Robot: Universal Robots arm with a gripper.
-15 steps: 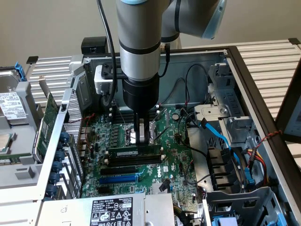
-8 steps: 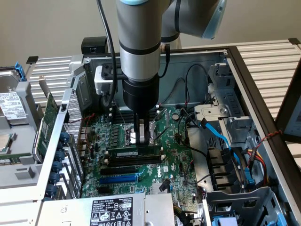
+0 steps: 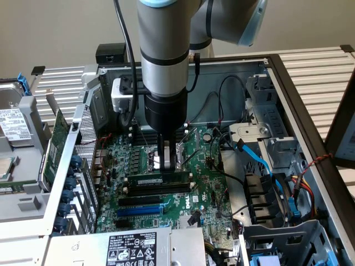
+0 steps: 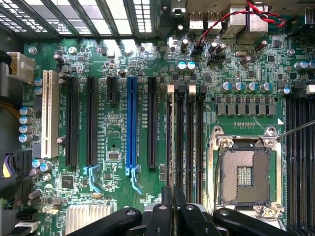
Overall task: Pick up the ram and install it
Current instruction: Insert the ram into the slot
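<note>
The ram (image 3: 150,181) is a thin green stick with black chips and a small white label. It stands level along a black memory slot on the motherboard (image 3: 202,191), just in front of the processor socket. My gripper (image 3: 169,164) hangs straight down over its middle with the fingertips at its top edge. In the wrist view the two black fingers (image 4: 166,209) sit almost together, in line with the memory slots (image 4: 189,137). They appear shut on the ram's thin upper edge.
The empty processor socket (image 4: 244,174) lies right beside the memory slots. A blue expansion slot (image 4: 131,123) and black ones run parallel to them. A blue cable (image 3: 258,160) and drive cage fill the exterior view's right; a green expansion card (image 3: 55,145) leans outside the case's left wall.
</note>
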